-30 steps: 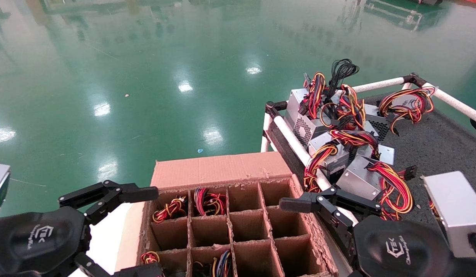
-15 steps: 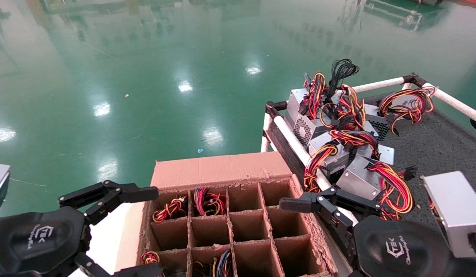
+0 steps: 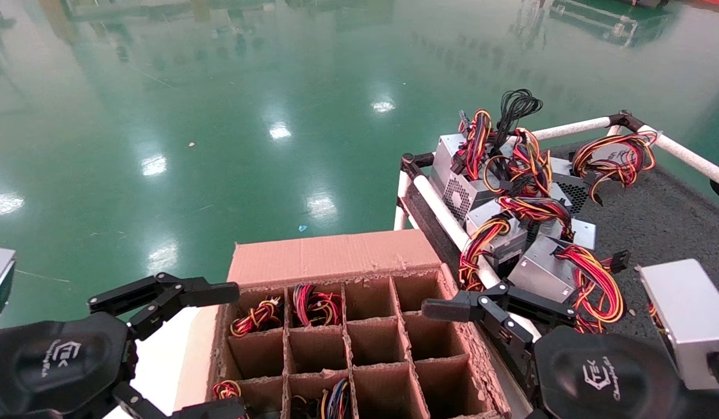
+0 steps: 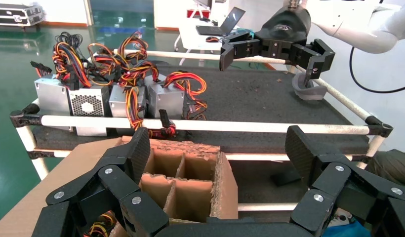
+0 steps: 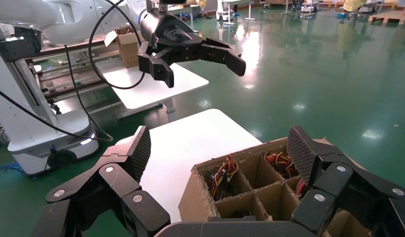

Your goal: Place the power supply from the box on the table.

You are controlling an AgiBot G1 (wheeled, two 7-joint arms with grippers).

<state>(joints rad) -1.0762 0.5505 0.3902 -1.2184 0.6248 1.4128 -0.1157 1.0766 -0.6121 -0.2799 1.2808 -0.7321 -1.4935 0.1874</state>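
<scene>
Power supply (image 3: 313,304) in box (image 3: 348,343): only wires visible. Judged heavy, rigid; wires floppy; grip metal body. Left gripper (image 3: 179,349), right gripper (image 3: 452,361): both wide, empty, flanking box.

Box cells open from above; table's near-left corner crowded.
Ragged dividers (image 3: 348,331) split the box (image 3: 330,256); power supplies (image 3: 511,215) and wires crowd the table (image 3: 673,227) corner.

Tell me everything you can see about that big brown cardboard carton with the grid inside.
The brown cardboard carton stands open beside the dark-topped table, between both open grippers. Ragged cardboard dividers split it into square cells, four across. Several far and near cells on its left side hold red, yellow and black wire bundles; the other visible cells look empty. One plain flap folds outward at its far edge.
</scene>
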